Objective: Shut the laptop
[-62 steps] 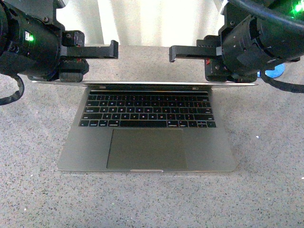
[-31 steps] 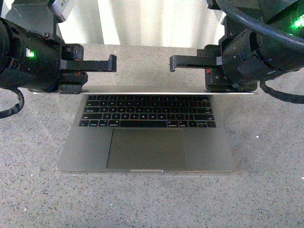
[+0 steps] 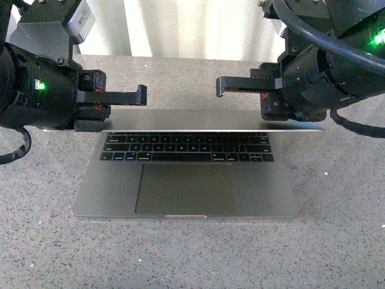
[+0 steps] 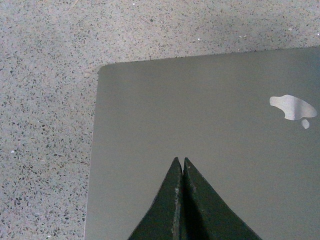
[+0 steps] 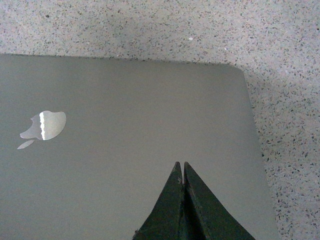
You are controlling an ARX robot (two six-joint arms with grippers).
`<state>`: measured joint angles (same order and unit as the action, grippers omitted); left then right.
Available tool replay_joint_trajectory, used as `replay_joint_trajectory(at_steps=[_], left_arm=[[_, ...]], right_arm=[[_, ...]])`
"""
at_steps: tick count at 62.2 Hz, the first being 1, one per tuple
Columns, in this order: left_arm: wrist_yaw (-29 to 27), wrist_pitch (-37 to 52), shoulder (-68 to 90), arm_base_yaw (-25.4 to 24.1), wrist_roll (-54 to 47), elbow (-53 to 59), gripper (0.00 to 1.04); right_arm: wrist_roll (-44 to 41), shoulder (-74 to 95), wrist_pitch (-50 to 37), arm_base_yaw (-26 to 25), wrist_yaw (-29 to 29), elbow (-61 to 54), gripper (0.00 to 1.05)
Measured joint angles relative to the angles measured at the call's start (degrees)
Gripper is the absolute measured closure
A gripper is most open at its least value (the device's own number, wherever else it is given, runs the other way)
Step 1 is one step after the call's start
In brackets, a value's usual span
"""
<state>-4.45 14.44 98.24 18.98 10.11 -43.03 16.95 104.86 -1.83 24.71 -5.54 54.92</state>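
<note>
The grey laptop (image 3: 108, 188) lies open on the table, with black keys and a large trackpad facing me. Its lid (image 3: 198, 119) leans forward over the keyboard's back rows, so its grey back shows. My left gripper (image 3: 142, 95) is shut and points inward above the lid's left part. My right gripper (image 3: 221, 86) is shut too and points inward from the right. In the left wrist view the shut left gripper (image 4: 180, 161) is over the lid (image 4: 200, 110) beside the apple logo (image 4: 292, 107). In the right wrist view the shut right gripper (image 5: 180, 165) is over the lid (image 5: 150, 100), right of the logo (image 5: 45, 125).
The laptop rests on a speckled grey stone tabletop (image 3: 192, 259). A pale wall (image 3: 180, 27) rises behind the table's far edge. Both arm bodies crowd the lid's upper corners, left (image 3: 42, 90) and right (image 3: 325, 78).
The lid has tipped forward and down, now hiding the strip above the keys. Both shut grippers have come forward and lower along with it.
</note>
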Motion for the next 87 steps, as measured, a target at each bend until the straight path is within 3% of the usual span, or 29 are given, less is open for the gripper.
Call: replay_joint_trajectory(at_steps=[87], left_arm=[[0.66,3.63,3.87,-0.09,1.6,2.75,1.01]], right_arm=[[2.38,1.33,-5.03,0.52,1.16,-6.91,1.04]])
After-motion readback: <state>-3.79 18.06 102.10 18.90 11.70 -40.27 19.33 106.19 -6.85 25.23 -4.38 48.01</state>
